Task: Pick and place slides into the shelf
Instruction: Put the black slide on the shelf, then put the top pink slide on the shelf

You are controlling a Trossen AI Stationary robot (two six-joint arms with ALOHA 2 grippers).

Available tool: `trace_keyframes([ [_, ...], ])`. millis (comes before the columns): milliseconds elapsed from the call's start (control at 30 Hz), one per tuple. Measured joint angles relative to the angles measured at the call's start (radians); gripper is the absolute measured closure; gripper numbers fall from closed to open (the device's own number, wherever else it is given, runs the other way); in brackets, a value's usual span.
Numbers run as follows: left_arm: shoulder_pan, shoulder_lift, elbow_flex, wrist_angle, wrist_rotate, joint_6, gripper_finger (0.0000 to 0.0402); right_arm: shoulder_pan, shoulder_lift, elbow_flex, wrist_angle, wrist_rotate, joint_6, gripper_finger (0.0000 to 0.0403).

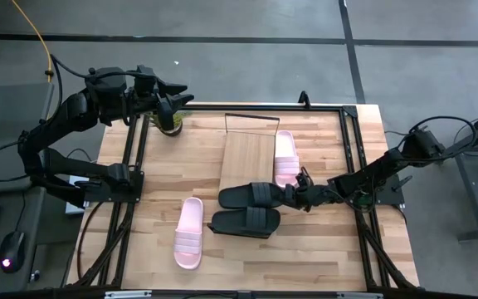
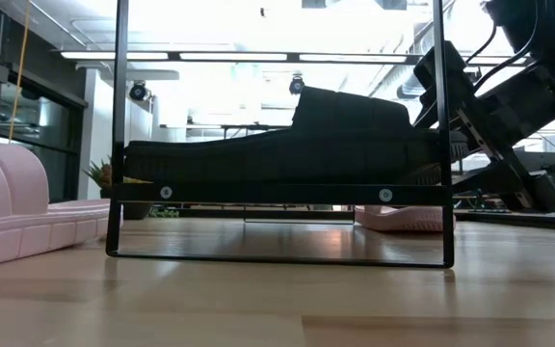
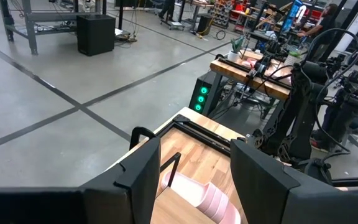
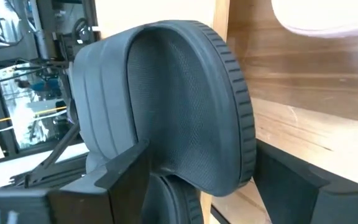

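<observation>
My right gripper comes in from the table's right and is shut on a black slide, over the shelf's near part. The shelf's light-wood board lies mid-table, with its thin wire frame at the far end. One pink slide lies along the board's right side. The other black slide lies on the shelf's near end, and the other pink slide lies flat on the table nearer the front. My left gripper is open and hovers over the far left corner. My right gripper pinches the black slide's toe end. One finger is on the footbed side and the other finger is under the sole. It comes level from the table's right, along the slide. The slide sits level, toe pointing right, lifted off the table.
A small potted plant stands at the far left, below my left gripper. Black rails run along both table sides. A black frame crosses the low view close up. Bare wood lies near the front right. A person shows far behind.
</observation>
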Motion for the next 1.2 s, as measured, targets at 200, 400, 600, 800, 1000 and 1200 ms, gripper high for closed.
trace_keyframes([
  [200, 0.000, 0.000, 0.000, 0.000, 0.000, 0.000, 0.0222, 0.000, -0.003, 0.000, -0.008, -0.009, 0.000, 0.0148],
  [400, 0.000, 0.000, 0.000, 0.000, 0.000, 0.000, 0.0222, 0.000, -0.004, 0.000, -0.016, -0.040, 0.007, 0.0148],
  [600, 0.000, 0.000, 0.000, 0.000, 0.000, 0.000, 0.0222, 0.000, -0.082, -0.001, -0.124, -0.041, 0.006, 0.0148],
  [800, 0.000, 0.000, 0.000, 0.000, 0.000, 0.000, 0.0222, -0.001, -0.298, -0.001, -0.395, -0.032, 0.005, 0.0148],
  [1000, 0.000, 0.000, 0.000, 0.000, 0.000, 0.000, 0.0222, -0.012, -0.501, -0.001, -0.565, 0.006, 0.001, 0.0148],
  [1200, 0.000, 0.000, 0.000, -0.001, 0.000, 0.000, 0.0222, -0.028, -0.613, -0.001, -0.593, 0.142, -0.056, 0.0148],
])
